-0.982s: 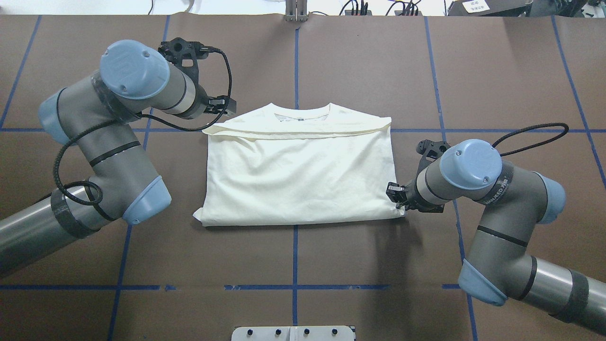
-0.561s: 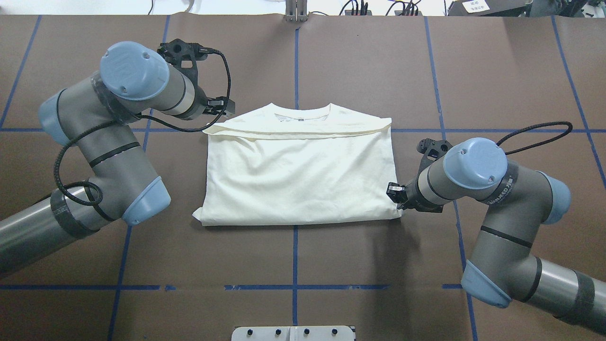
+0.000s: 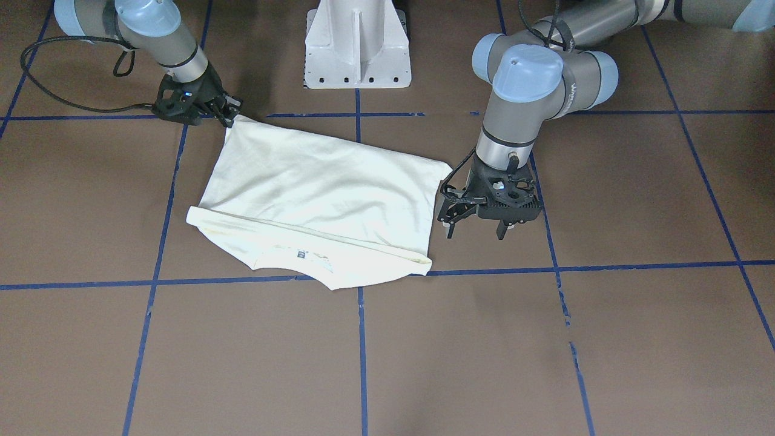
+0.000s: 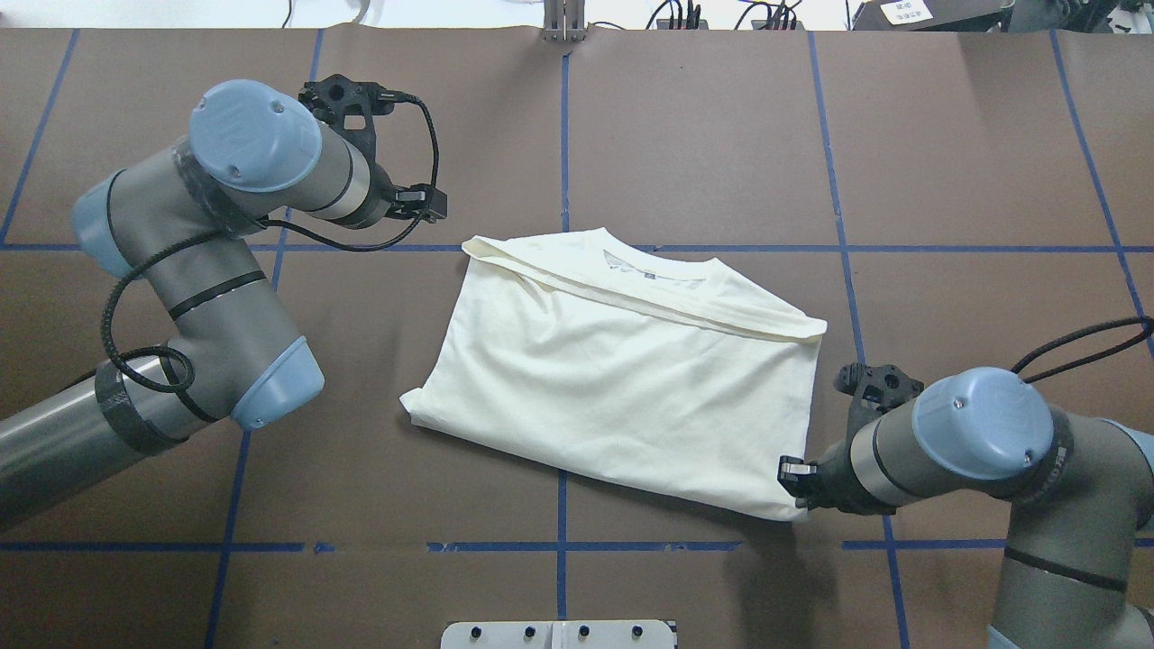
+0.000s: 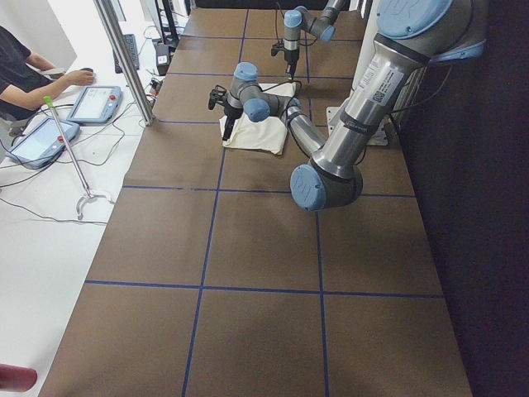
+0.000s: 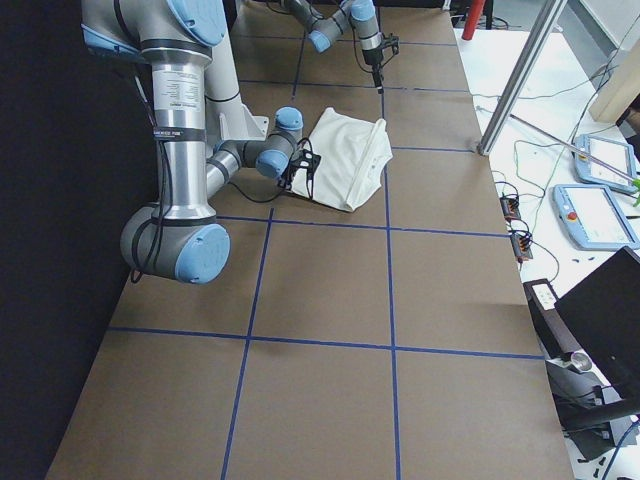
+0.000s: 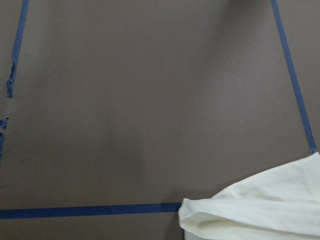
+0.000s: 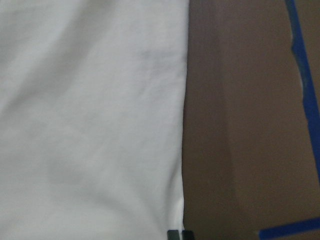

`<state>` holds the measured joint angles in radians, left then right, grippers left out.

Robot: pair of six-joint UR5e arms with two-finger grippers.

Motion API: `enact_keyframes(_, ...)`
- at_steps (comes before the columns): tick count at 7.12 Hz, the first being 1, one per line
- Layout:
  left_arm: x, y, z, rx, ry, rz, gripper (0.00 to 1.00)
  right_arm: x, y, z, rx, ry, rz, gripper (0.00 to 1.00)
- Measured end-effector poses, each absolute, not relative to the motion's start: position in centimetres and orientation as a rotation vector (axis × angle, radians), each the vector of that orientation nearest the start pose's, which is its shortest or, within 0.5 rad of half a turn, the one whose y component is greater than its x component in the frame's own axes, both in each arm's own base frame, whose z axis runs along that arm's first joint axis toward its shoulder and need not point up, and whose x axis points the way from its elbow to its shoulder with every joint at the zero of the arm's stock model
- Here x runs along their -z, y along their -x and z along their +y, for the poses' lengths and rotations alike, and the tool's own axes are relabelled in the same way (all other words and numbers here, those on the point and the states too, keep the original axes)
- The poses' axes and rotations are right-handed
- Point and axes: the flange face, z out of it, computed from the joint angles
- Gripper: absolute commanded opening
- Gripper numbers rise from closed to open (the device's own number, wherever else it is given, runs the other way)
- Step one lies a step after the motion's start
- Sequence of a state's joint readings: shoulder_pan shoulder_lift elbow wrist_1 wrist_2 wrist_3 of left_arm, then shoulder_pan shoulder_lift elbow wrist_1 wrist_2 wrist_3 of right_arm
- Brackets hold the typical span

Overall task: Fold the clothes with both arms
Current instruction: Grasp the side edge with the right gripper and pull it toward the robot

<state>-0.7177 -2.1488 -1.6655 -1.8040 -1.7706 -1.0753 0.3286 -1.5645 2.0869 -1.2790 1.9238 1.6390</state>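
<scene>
One folded cream T-shirt [image 3: 315, 188] flat and skewed on tabletop [image 3: 545, 339] in front-facing view; left gripper [image 3: 473, 229] just beside its edge, jaws apart; right gripper [image 3: 229, 116] jaws clamped on a corner. Overhead: clamped corner nearest robot, right side.

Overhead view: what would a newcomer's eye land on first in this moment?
The cream T-shirt, folded and lying askew across the blue tape grid at mid-table, stands out most. The right gripper pinches its near right corner. The left gripper hangs just off the far left corner, jaws open and holding nothing.
</scene>
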Motion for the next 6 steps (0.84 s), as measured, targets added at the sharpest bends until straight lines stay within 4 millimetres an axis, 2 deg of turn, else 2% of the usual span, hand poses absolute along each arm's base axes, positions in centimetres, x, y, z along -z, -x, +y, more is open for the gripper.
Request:
enact_keyframes(1,-25.6,-43.5,-53.1,0.117,-0.363,0.848,1.00,-38.0,43.0,-21.6,-0.211,0.266,-0.835,0.77)
enact_keyframes(2,-25.6,-43.5,-53.1,0.117,-0.364,0.848,1.00,-37.5,43.5,-19.5,-0.202,0.287,-0.833,1.00)
enact_keyframes(3,-25.5,-43.5,-53.0,0.116,-0.363,0.850,1.00,-36.6,43.4,-18.7,-0.209,0.288,-0.848,1.00)
enact_keyframes(4,-25.4,-43.8,-52.7,0.111,-0.358,0.852,1.00,-35.3,43.0,-18.7,-0.234,0.267,-0.876,1.00)
enact_keyframes(5,-25.6,-44.5,-51.9,0.109,-0.331,0.854,1.00,-33.8,42.8,-20.0,-0.275,0.220,-0.916,1.00)
enact_keyframes(6,-26.3,-46.0,-50.1,0.138,-0.269,0.860,1.00,-32.0,42.3,-22.2,-0.323,0.168,-0.962,1.00)
